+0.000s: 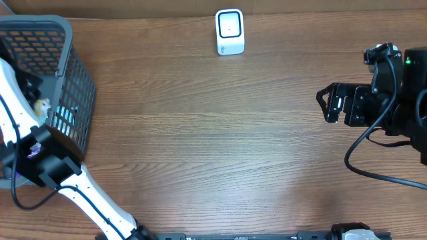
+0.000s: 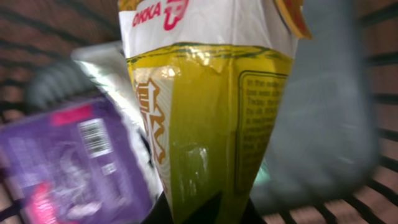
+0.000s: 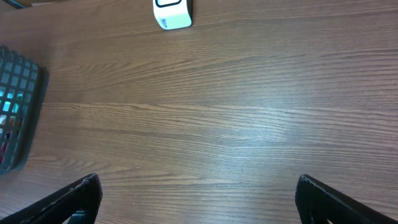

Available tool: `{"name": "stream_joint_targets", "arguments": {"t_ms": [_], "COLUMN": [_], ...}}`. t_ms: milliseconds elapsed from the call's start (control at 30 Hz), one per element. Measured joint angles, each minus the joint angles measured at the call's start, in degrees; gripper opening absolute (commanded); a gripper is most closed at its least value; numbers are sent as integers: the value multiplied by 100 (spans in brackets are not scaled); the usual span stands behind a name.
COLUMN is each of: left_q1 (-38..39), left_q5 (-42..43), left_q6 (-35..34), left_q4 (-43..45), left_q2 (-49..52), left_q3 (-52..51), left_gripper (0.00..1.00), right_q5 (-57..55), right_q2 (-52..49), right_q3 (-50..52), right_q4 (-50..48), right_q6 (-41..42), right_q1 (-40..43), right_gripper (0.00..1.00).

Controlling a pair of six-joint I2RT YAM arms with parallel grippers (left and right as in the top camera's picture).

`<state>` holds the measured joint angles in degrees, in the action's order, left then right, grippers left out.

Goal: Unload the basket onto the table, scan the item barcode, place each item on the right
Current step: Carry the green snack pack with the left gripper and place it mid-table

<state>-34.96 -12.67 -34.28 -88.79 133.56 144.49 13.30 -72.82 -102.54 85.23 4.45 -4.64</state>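
Left pincer: closed tight on the narrow near end of the yellow-and-white foil snack packet, which is being lifted out of the grey plastic mesh basket.
Reason for hold: an end pinch, likely so the printed faces stay uncovered for the small white box scanner at the far edge of the bench.
Packet axis: runs straight away from your pincer, white band farthest. No barcode shows on this face.
Right pincer: wide open, empty, over bare bench.
Neighbour: purple packet just beside, barcode up.
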Motion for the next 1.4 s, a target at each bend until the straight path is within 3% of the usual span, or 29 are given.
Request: {"name": "stream_joint_targets", "arguments": {"t_ms": [233, 433, 633, 833, 1067, 1267, 1367, 1400], "left_q1": [857, 2647, 4273, 5486, 6328, 6795, 6944, 6979], "left_q5": [184, 588, 706, 691, 708, 820, 879, 903], "left_q6": [566, 1014, 1156, 553, -46, -332, -374, -396], "left_q4": [-328, -826, -800, -376, 616, 1298, 1497, 1543], "left_q2": [-2068, -3047, -2815, -2297, -1786, -1189, -916, -852], "left_q3": [717, 870, -120, -2129, -3718, -4068, -4076, -4076], "left_gripper": [4, 4, 4, 4, 4, 4, 13, 20], "right_q5": [0, 2, 0, 0, 0, 2, 0, 0], "right_q2": [0, 0, 0, 0, 0, -39, -122, -177], "right_q3": [2, 0, 0, 2, 2, 2, 2, 2], "right_q4": [2, 2, 17, 44, 22, 2, 4, 9], "right_q6": [2, 0, 2, 0, 0, 2, 4, 4], "right_q1": [0, 0, 0, 0, 0, 0, 0, 0], "right_gripper": [100, 100, 100, 100, 100, 100, 100, 100]}}
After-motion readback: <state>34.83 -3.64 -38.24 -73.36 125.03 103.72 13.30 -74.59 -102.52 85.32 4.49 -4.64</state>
